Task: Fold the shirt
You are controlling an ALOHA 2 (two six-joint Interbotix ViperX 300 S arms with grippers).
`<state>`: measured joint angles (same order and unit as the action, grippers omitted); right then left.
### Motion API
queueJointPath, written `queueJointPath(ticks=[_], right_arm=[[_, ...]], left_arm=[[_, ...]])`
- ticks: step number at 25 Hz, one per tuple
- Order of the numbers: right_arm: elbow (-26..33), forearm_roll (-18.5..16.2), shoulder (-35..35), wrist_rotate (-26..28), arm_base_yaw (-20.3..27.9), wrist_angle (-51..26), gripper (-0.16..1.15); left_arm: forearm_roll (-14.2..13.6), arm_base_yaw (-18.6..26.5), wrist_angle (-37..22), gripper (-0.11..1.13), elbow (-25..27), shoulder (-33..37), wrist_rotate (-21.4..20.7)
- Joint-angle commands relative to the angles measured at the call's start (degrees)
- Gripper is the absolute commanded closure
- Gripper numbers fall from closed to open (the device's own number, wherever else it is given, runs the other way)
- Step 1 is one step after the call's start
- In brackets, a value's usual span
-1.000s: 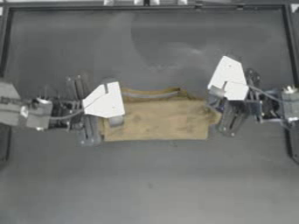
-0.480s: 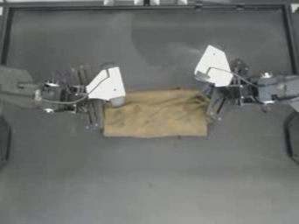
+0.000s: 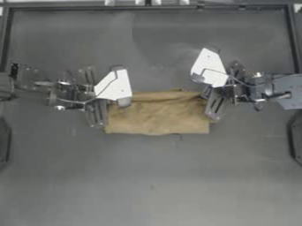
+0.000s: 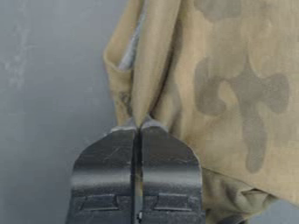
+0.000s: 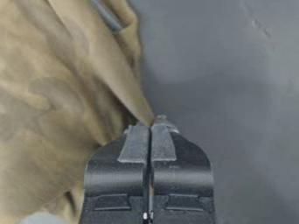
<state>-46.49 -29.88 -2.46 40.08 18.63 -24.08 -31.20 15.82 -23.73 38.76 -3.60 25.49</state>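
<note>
From above, the shirt [image 3: 157, 113] had been pulled into a narrower bundle mid-table, so the fold was nearly done, and each wrist view showed the left gripper [image 4: 138, 124] and right gripper [image 5: 153, 121] clenched on its edge.

shirt [image 4: 234, 87] cut off by wrist views' edges, folded-under layers hidden
</note>
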Motion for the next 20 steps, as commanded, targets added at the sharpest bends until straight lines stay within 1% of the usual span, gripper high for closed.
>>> queueJointPath(ticks=[1,3,4,5,7,8,10,12,13,14,20], right_arm=[[0.79,-0.79,-0.09,-0.09,0.44,0.0,0.89],[1.32,-1.14,0.53,0.0,0.44,0.26,0.84],[1.58,-1.23,0.7,-0.09,0.44,0.53,0.78],[1.76,-0.88,0.79,-0.09,0.44,0.88,0.7],[2.29,-0.35,0.79,0.0,0.44,1.41,0.48],[2.55,0.44,0.7,0.0,0.44,1.32,0.35],[3.08,1.85,0.53,0.0,0.44,1.23,0.15],[3.52,2.46,0.18,0.0,0.44,0.88,0.0],[3.69,2.64,-0.09,0.0,0.44,0.53,-0.03],[3.78,2.64,-0.44,0.0,0.44,0.09,-0.04],[4.48,4.83,-5.01,0.18,0.44,-1.23,-0.03]], left_arm=[[0.62,0.26,0.09,0.79,-0.88,1.32,0.09],[1.67,0.26,-0.09,0.61,-1.23,1.32,0.18],[2.29,0.26,-0.09,0.52,-1.41,1.23,0.18],[2.72,0.26,-0.18,0.41,-1.67,1.41,0.18],[3.08,0.26,-0.26,0.28,-1.93,1.76,0.09],[3.08,0.26,-0.26,0.24,-2.11,2.2,0.18],[3.08,0.26,-0.35,0.23,-2.64,2.99,0.09],[2.9,0.26,-0.35,0.23,-2.99,4.13,-0.09],[2.81,0.26,-0.35,0.23,-3.08,4.75,-0.09],[2.72,0.26,-0.35,0.23,-3.08,5.45,-0.18],[2.02,0.53,0.0,0.23,-3.08,9.84,-0.26]])
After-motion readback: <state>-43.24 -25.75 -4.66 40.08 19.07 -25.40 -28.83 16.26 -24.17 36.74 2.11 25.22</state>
